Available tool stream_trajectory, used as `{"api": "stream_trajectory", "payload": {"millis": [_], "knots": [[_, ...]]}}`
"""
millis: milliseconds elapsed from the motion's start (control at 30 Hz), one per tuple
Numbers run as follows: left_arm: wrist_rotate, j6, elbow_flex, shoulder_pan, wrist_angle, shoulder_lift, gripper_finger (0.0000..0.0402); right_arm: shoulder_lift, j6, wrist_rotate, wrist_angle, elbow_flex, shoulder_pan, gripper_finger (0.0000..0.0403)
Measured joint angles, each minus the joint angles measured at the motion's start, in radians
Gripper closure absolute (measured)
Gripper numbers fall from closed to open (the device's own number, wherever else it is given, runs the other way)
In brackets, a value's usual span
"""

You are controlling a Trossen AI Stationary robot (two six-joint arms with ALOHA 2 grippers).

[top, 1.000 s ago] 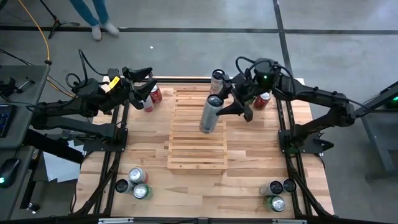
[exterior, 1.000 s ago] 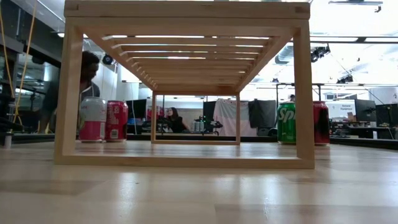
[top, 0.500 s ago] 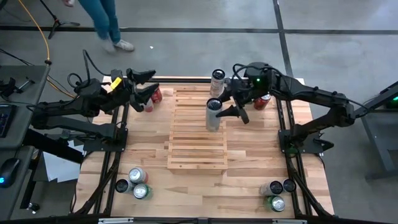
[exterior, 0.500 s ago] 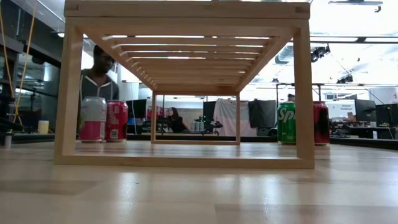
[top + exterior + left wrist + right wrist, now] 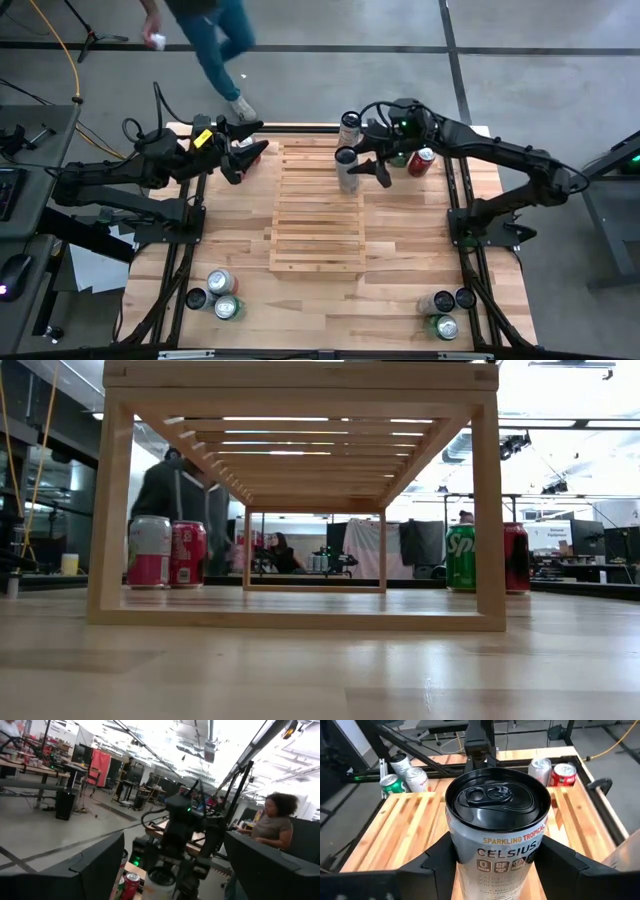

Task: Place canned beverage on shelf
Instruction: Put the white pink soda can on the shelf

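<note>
The pale slatted shelf [image 5: 315, 215] stands mid-table; it also shows in the low view [image 5: 300, 380]. My right gripper [image 5: 357, 165] is shut on a tall silver Celsius can [image 5: 347, 170] with a black top [image 5: 496, 800], over the shelf's far part. A second tall can [image 5: 349, 127] stands at the shelf's far end. My left gripper [image 5: 253, 140] is open and empty at the far left, over a pink-white can [image 5: 149, 551] and a red can [image 5: 187, 553]. My right gripper pinches the can's round side [image 5: 462, 857] below the top rim between its two fingers [image 5: 432, 862], one on each side. The fingers come from the table's right, slanting down. The can is upright; whether its base rests on the slats is hidden.
A green Sprite can [image 5: 460, 557] and a red can [image 5: 421, 161] stand at the far right. Several cans sit near left [image 5: 215, 293] and near right [image 5: 443, 312]. Black frame rails [image 5: 462, 215] run along both sides. A person [image 5: 215, 40] walks past the far edge.
My right gripper has carried the silver can toward the table's far edge over the shelf; the can, tilted before, now stands upright. My left gripper has shifted a little toward the table's right, over the two far-left cans. A person has walked along behind the table.
</note>
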Motion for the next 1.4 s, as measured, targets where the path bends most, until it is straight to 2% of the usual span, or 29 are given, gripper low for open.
{"api": "stream_trajectory", "payload": {"millis": [100, 467, 700, 800, 967, 1167, 1400], "knots": [[0.0, 0.0, 0.0, 0.0, 0.001, -0.004, 0.0067, -0.008, 0.019, -0.055, 0.038, -0.029, -0.012, 0.0198], [-0.006, 0.001, 0.0, 0.0, 0.002, 0.017, 0.0067, -0.034, 0.025, -0.037, 0.126, -0.033, -0.042, 0.0198], [-0.006, 0.034, -0.001, 0.0, -0.004, 0.025, 0.0067, -0.034, 0.042, -0.049, 0.162, -0.033, 0.015, 0.0198], [-0.008, 0.036, -0.001, 0.0, 0.002, 0.024, 0.0067, -0.032, 0.037, -0.017, 0.166, -0.033, 0.034, 0.0198], [-0.009, 0.037, -0.001, 0.0, 0.0, 0.033, 0.0067, -0.031, 0.006, 0.106, 0.166, -0.052, 0.062, 0.0198], [-0.009, 0.037, 0.0, 0.0, 0.001, 0.035, 0.0067, -0.03, -0.009, 0.195, 0.167, -0.096, 0.054, 0.0198], [-0.009, 0.037, 0.0, 0.0, -0.001, 0.035, 0.0067, -0.032, -0.003, 0.197, 0.21, -0.128, 0.026, 0.0198]]}}
